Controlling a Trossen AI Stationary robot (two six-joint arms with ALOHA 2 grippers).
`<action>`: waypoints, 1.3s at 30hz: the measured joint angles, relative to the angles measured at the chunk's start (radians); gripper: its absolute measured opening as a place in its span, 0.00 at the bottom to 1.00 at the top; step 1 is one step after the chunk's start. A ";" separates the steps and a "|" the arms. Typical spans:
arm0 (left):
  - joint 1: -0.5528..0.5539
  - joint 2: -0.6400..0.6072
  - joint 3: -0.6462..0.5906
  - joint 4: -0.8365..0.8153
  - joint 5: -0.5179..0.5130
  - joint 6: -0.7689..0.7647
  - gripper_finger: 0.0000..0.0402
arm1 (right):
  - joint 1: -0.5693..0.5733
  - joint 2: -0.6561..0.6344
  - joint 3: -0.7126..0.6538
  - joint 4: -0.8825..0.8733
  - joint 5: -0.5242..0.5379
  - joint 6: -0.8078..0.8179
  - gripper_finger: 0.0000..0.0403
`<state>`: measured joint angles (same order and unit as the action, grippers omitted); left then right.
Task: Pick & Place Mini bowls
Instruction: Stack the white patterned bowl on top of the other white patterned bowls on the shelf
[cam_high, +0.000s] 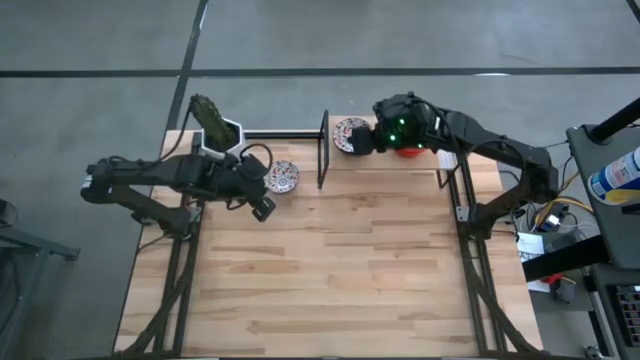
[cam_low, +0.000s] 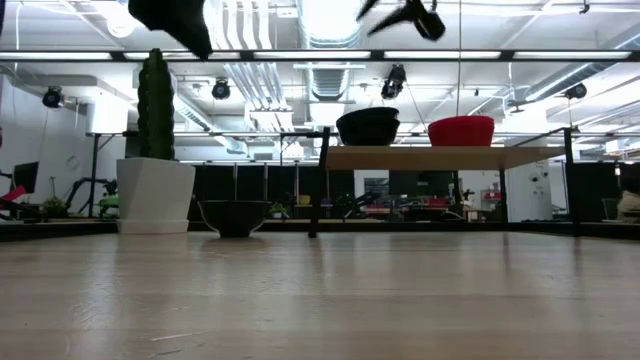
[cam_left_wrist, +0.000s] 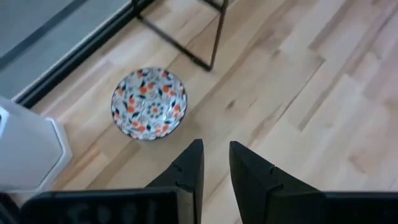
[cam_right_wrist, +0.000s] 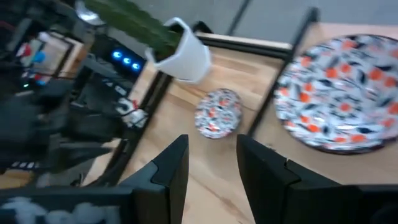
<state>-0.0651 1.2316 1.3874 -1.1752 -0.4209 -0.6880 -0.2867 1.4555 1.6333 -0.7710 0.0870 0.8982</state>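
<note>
Three mini bowls in sight. One patterned bowl (cam_high: 283, 177) sits on the tabletop (cam_high: 340, 270) near the back edge, just beside the white cactus pot (cam_high: 220, 138) and a little short of the black-framed shelf (cam_high: 400, 163). In the low view it reads as a dark low bowl (cam_low: 235, 217) between the pot (cam_low: 155, 194) and the shelf's front leg. The left wrist view shows it upright, mouth up, floral pattern inside (cam_left_wrist: 149, 103), with bare wood all round it.

A second patterned bowl (cam_high: 349, 135) stands on the shelf top at its left end; a red bowl (cam_high: 409, 152) stands on the same shelf to its right, partly covered from above by the right arm. Low view: the two stand side by side on the wooden shelf board, dark one (cam_low: 368, 127) and red one (cam_low: 461, 131), apart, not touching.

Left claw (cam_high: 262, 208) hangs over the tabletop just in front of the loose patterned bowl, not touching it. Its fingers (cam_left_wrist: 188, 171) stand slightly apart with nothing between them.

Right claw (cam_high: 362, 142) is above the shelf, close over the patterned bowl there. In the right wrist view that bowl (cam_right_wrist: 339, 93) fills the upper right of the frame, past the fingers (cam_right_wrist: 171, 168), which are parted and empty; the tabletop bowl (cam_right_wrist: 217, 113) and tilted pot (cam_right_wrist: 186, 53) show farther off.
</note>
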 joint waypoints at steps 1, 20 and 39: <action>0.004 0.000 -0.012 0.003 0.005 -0.003 0.17 | 0.022 0.000 0.013 0.002 0.019 -0.002 0.33; 0.291 0.000 -0.295 0.265 0.259 0.066 0.17 | 0.344 0.000 0.158 0.052 0.280 -0.095 0.33; 0.576 0.024 -0.516 0.525 0.340 -0.144 0.17 | 0.401 -0.040 0.162 0.154 0.271 -0.401 0.33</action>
<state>0.5114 1.2560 0.8709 -0.6501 -0.0812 -0.8321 0.1139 1.4150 1.7950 -0.6170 0.3584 0.4972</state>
